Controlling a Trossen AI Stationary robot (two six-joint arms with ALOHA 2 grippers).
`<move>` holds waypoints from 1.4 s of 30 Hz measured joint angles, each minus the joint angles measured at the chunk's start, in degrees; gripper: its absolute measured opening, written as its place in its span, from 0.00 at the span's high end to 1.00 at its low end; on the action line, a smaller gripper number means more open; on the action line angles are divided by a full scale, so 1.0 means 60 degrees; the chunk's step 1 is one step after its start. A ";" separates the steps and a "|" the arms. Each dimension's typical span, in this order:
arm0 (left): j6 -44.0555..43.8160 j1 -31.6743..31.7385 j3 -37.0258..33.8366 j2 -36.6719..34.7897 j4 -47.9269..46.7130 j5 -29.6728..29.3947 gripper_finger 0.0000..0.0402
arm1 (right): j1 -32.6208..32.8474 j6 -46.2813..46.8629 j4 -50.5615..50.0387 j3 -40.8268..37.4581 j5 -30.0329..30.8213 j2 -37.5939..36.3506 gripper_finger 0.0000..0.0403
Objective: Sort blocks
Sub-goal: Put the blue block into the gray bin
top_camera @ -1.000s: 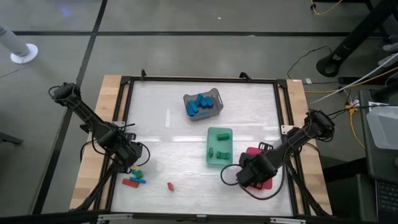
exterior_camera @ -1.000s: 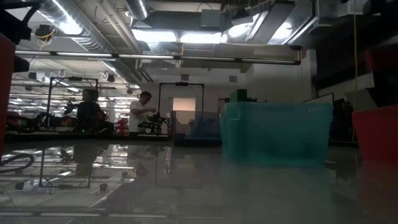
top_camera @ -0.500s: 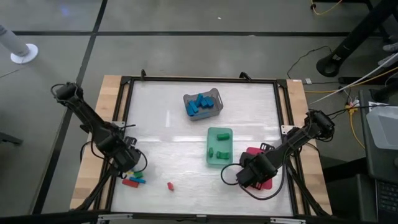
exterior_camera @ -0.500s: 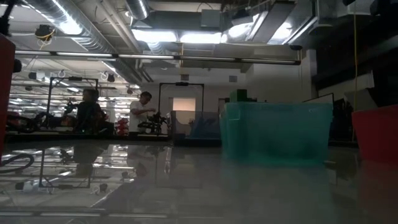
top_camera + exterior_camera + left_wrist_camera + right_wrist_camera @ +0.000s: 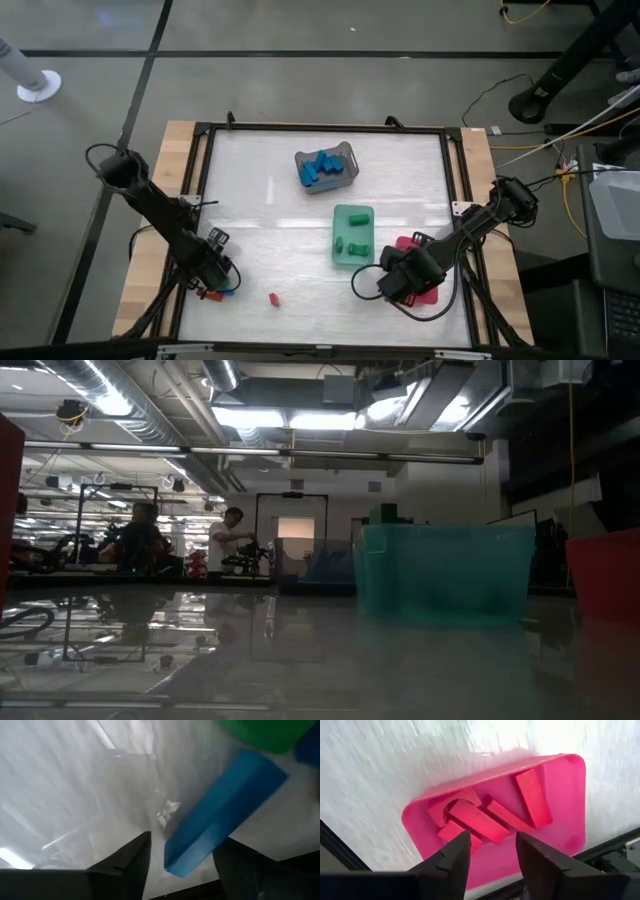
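Left hand (image 5: 181,851), fingers spread and empty, straddles a blue bar block (image 5: 220,810) lying flat on the desk (image 5: 290,200) near its left front corner; stiff, light and smooth-sided, it likely grips best across its narrow middle.

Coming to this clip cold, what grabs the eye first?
The left hand is down over a small cluster of loose blocks near the table's front-left corner, open astride a blue bar. On the other side, the right hand hangs open over the red tray, which holds several red blocks. Between them sit a green tray and, farther back, a grey basket of blue pieces.
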 joint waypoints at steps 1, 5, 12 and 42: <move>0.0078 0.0001 0.0000 0.0097 -0.0002 0.0002 0.55 | 0.0000 0.0000 0.0050 0.0000 0.0003 0.0000 0.60; 0.0113 0.0001 0.0011 0.0212 0.0002 0.0076 0.70 | 0.0000 0.0000 0.0199 0.0000 0.0006 0.0000 0.60; -0.0831 0.0018 0.0011 -0.0150 -0.0071 0.0140 0.90 | 0.0000 -0.0005 0.0437 0.0000 0.0334 0.0000 0.60; 0.4704 0.3208 0.1297 -0.3059 0.6655 -0.6322 0.88 | 0.0000 -0.0187 0.2999 0.0000 0.3003 -0.0009 0.60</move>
